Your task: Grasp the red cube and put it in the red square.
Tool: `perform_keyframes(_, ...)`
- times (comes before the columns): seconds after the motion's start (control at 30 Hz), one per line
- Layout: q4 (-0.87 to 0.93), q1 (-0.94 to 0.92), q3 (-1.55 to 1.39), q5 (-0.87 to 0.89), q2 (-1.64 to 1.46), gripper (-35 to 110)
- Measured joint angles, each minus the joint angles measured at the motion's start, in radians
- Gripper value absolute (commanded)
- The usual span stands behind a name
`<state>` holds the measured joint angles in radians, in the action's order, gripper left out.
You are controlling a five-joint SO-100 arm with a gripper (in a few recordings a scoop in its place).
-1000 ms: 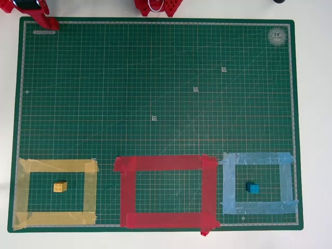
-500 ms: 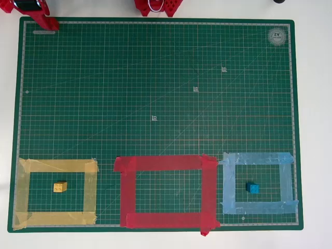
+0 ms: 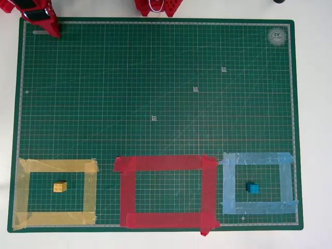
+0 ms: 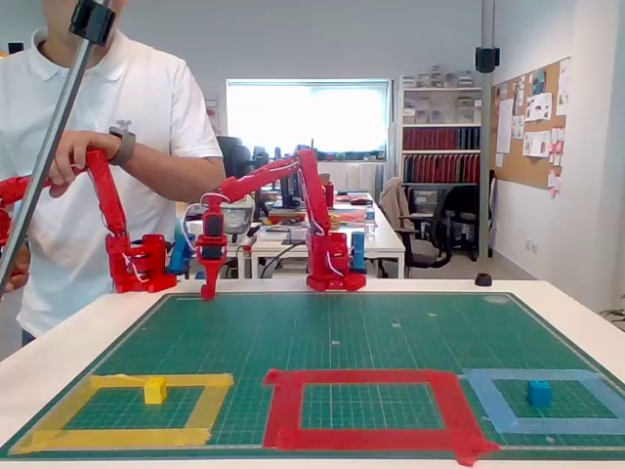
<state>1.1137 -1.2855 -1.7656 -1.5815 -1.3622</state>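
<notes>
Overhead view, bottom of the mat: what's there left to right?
yellow tape square with yellow cube inside → red square, nothing inside → light-blue tape square with blue cube inside.

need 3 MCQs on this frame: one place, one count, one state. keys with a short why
1. The yellow cube lies:
A inside the yellow tape square
B inside the red one
C outside any tape
2. Tape squares on the mat:
A two
B three
C four
3. The blue cube is:
A held in the gripper
B stacked on the yellow cube
C resting on the mat

Key:
1 A, yellow tape frames it on all sides.
2 B, yellow, the red square and the light-blue tape square lie in a row.
3 C, it sits alone inside the light-blue tape square.
</notes>
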Motion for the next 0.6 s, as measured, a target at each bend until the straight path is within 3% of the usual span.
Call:
perform_keyframes(0.17,0.0,0.0,0.0,0.0,0.0,14)
perform_keyframes(0.23,0.0,0.002,0.0,0.0,0.0,0)
perform_keyframes(0.6,0.0,0.002,0.0,0.0,0.0,0)
